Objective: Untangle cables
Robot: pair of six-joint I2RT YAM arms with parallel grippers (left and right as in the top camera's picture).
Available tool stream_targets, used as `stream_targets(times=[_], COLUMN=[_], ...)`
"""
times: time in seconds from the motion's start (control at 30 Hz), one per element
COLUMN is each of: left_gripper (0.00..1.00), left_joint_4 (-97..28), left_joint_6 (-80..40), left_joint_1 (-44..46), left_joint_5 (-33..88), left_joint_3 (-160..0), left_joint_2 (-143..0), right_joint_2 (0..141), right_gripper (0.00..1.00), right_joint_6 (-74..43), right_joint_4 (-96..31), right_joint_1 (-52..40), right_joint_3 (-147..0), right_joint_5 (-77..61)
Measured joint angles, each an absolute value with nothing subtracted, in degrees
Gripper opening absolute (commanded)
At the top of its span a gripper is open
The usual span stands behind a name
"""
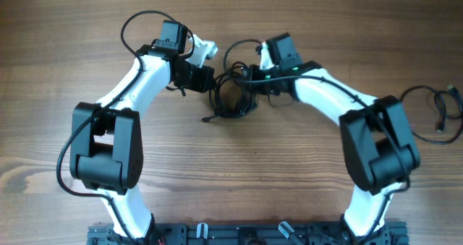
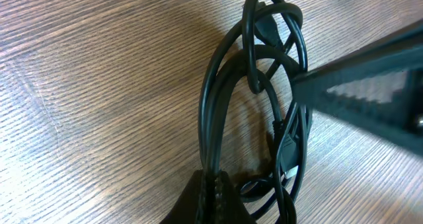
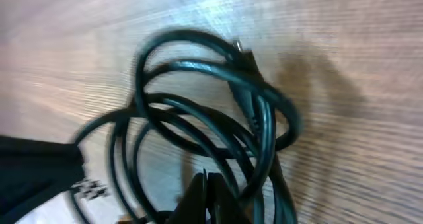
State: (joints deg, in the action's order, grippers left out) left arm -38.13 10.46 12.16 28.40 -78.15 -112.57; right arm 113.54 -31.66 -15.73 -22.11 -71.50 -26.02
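Gripping, left: the left gripper (image 2: 213, 186) has its jaws pressed together on strands of the cable tangle (image 2: 254, 98).
Right gripper (image 3: 206, 194): jaws together at the tangle's edge; blur hides whether a strand is pinched.
Tangle place: mid-table, between both grippers.
Long axis: an oval coil, stretching straight out from the left fingers.
Loose end (image 1: 207, 118): points toward the left arm's side.
In the way: the right gripper's dark finger crosses over the coil.
Farther off: a separate cable (image 1: 434, 111) lies well apart, beyond the right arm.
Surface: wooden table (image 1: 43, 71), brown grain.
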Motion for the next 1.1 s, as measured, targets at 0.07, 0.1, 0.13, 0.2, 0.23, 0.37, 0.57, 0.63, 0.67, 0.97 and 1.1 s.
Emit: stream_targets(times=[0.07,0.1,0.13,0.2,0.23,0.37,0.57,0.63,0.67,0.97,1.1], left_gripper=[0.04,0.04,0.04,0.04,0.04,0.04,0.04,0.04,0.04,0.04,0.04], left_joint_4=[-38.13,-38.13,-38.11,-38.11,-38.11,-38.11,-38.11,-38.11,-38.11,-38.09,-38.11], left_joint_6=[10.46,10.46,10.46,10.46,10.46,10.46,10.46,10.46,10.46,10.46,10.46], left_joint_1=[12.16,12.16,12.16,12.16,12.16,12.16,12.16,12.16,12.16,12.16,12.16], left_joint_5=[28.40,28.40,28.40,28.40,28.40,28.40,28.40,28.40,28.40,28.40,28.40], left_joint_3=[-78.15,-78.15,-78.15,-78.15,-78.15,-78.15,-78.15,-78.15,-78.15,-78.15,-78.15], left_joint_2=[-112.57,-112.57,-112.57,-112.57,-112.57,-112.57,-112.57,-112.57,-112.57,-112.57,-112.57], right_joint_2=[111.09,109.95,109.34,109.03,109.06,109.65,112.36,112.97,113.27,114.28,114.67], right_gripper=[0.24,0.27,0.29,0.34,0.34,0.34,0.34,0.32,0.31,0.29,0.31], right_joint_6=[-31.75,-32.03,-32.32,-33.63,-34.06,-34.65,-33.34,-33.17,-32.67,-28.29,-26.13], right_joint_4=[-14.83,-14.06,-13.39,-12.64,-12.78,-12.73,-12.78,-12.78,-12.78,-17.08,-18.85], right_joint_1=[-19.90,-18.94,-18.28,-17.82,-17.85,-18.06,-18.06,-18.06,-18.06,-16.14,-16.64], right_joint_3=[-71.70,-72.18,-72.69,-73.32,-73.32,-73.30,-73.30,-73.30,-73.30,-73.30,-73.23], right_joint_5=[-27.64,-28.10,-28.08,-28.01,-28.01,-26.13,-23.88,-22.76,-22.00,-20.32,-20.27])
